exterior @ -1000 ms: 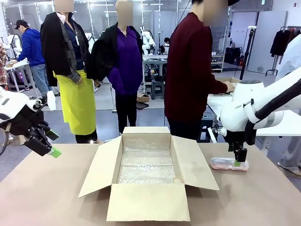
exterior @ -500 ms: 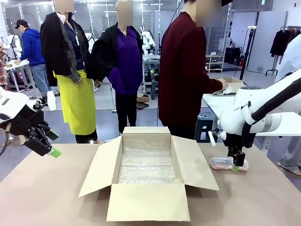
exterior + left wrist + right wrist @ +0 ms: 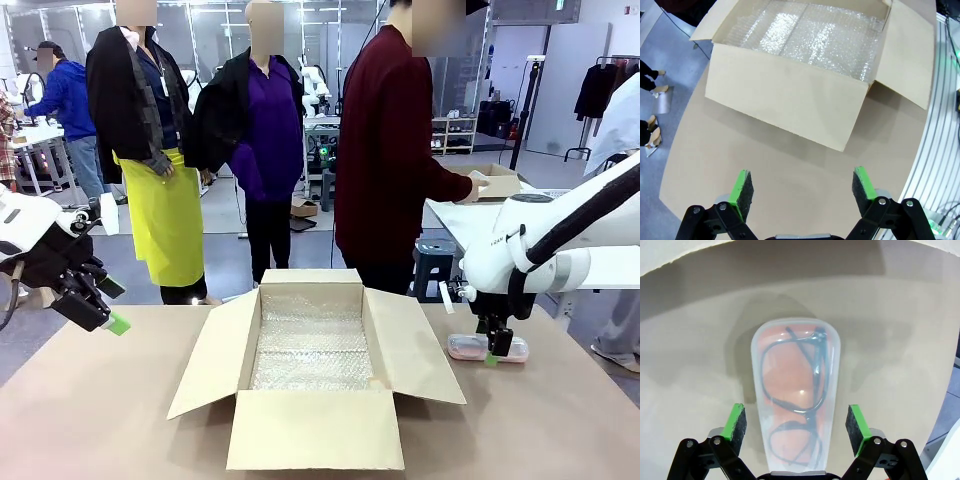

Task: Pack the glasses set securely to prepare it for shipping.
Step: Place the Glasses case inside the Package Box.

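Case (image 3: pixel 794 390) flat, lengthwise between right gripper's (image 3: pixel 796 423) jaws

1 cardboard box (image 3: pixel 310 425), 1 bubble-wrap liner (image 3: pixel 310 345) in it. 1 pinkish glasses case (image 3: pixel 790 355) w/ 1 pr glasses (image 3: pixel 807 412). 2 robot hands: left hand (image 3: pixel 802 181), right hand (image 3: pixel 795 422). 1 counter (image 3: pixel 100 420). Several people (image 3: pixel 395 150) at far side.

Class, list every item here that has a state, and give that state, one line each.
Cardboard box: open, flaps spread, bubble wrap lining inside.
Pinkish glasses case: lid shut, lying flat on table.
Left gripper: open, empty, above table.
Right gripper: open, straddling the case, not clamped.
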`<move>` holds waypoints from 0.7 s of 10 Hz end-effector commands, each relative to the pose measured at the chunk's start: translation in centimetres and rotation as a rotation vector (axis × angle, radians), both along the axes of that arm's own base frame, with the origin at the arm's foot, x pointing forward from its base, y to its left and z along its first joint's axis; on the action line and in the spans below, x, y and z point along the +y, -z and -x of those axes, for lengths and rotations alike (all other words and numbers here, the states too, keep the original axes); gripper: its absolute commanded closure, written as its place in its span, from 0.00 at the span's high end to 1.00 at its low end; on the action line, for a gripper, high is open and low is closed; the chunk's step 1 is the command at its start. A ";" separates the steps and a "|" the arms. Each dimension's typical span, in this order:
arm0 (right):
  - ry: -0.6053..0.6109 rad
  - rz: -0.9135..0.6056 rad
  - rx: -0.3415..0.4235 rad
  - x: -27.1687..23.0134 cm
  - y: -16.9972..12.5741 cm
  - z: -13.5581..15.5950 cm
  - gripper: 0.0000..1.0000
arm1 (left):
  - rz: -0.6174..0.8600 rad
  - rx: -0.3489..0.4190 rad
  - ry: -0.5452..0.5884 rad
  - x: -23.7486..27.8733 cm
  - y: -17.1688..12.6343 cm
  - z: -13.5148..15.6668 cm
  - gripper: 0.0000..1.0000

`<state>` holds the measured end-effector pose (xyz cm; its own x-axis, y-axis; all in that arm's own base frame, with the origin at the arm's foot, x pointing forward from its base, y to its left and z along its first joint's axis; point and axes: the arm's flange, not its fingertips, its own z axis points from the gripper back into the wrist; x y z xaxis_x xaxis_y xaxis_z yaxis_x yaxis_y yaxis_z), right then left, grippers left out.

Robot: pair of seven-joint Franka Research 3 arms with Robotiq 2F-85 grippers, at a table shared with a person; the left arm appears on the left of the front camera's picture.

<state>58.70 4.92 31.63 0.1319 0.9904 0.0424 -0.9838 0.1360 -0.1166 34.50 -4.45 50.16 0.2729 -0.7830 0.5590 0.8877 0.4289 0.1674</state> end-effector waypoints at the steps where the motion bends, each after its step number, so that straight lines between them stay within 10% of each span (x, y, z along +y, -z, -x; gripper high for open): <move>1: -0.027 -0.046 0.016 -0.6 0.7 -1.1 1.00 | -0.001 -0.007 0.017 0.3 -0.1 0.0 1.00; 3: -0.020 -0.063 0.017 -0.9 0.7 -1.5 0.84 | -0.001 -0.007 0.017 0.3 -0.1 0.0 1.00; 6: -0.016 -0.060 0.027 -1.1 0.8 -1.8 0.03 | -0.001 -0.007 0.017 0.3 -0.1 0.0 1.00; 7: -0.014 -0.060 0.026 -1.1 0.6 -1.8 0.00 | -0.001 -0.007 0.017 0.3 -0.1 0.0 1.00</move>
